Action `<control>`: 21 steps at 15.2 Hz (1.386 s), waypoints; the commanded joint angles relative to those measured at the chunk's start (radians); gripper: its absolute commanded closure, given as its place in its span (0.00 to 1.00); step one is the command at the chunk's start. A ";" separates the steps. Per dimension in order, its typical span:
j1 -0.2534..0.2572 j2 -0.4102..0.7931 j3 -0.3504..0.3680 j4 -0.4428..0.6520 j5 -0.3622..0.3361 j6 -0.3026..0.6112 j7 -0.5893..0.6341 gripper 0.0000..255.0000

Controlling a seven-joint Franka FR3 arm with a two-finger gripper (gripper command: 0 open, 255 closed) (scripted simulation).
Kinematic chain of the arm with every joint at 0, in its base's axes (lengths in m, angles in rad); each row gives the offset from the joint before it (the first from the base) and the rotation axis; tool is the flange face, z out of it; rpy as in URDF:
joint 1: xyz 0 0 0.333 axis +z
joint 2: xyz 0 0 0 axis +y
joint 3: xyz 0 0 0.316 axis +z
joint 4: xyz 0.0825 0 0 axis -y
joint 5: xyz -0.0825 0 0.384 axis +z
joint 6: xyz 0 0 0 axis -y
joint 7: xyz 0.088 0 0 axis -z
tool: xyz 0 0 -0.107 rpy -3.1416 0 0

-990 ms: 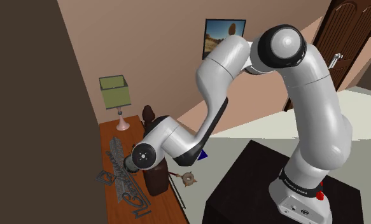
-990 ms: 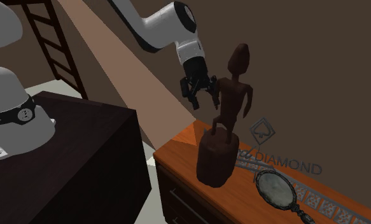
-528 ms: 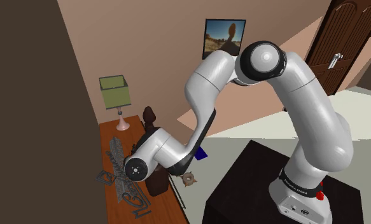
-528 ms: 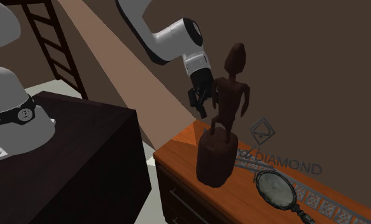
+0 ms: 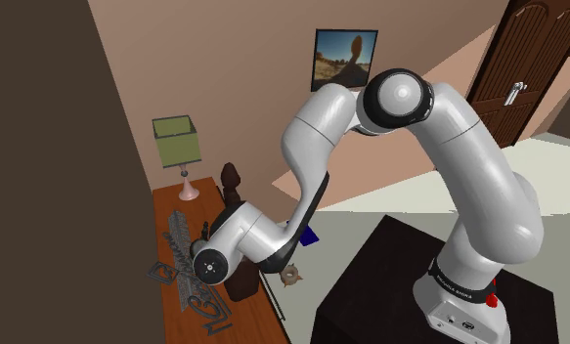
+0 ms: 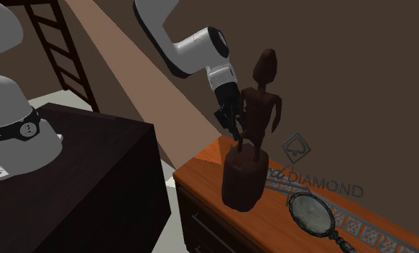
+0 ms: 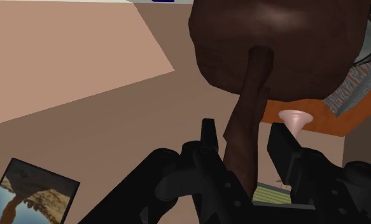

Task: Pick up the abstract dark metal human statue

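Statue (image 6: pixel 261 108): dark brown abstract human figure (material not plain), upright on a rounded block base. It is right of centre in the second exterior view, head high in the frame and base low.
Statue, support: stands on the cabinet top (image 6: pixel 204 165), an orange-brown surface at the lower middle and lower right of that view, near its front corner.
Statue, shoulder view: the head shows left of centre above the arm's wrist. The base shows below the wrist near the lower edge.
Gripper (image 6: pixel 231 128): black, at the centre of the second exterior view, just beside the figure's near side at torso height.
Fingers (image 7: pixel 208 135): spread apart. A slim brown limb of the statue runs between them (not visibly clasped), with the rounded base beyond.
Arm (image 5: pixel 478 166): white, rising from the frame's right, arching over the upper middle and coming down to lower left.
Stand (image 6: pixel 93 180): dark box, lower left of the second exterior view.
Hand mirror (image 6: pixel 310 213): flat on the cabinet top, lower right, apart from the statue base.
Lettering (image 6: pixel 323 187): grey "DIAMOND" sign lying behind the mirror.
Lamp (image 5: pixel 175 142): green shade on a pale pink foot, left of centre in the shoulder view.
Framed picture (image 5: pixel 344 57): on the tan wall, upper middle.
Door (image 5: pixel 532 59): dark brown, upper right.
Ladder (image 6: pixel 57 50): upper left.
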 commanded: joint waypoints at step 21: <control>-0.066 -0.160 0.083 -0.049 0.106 -0.012 -0.098 1.00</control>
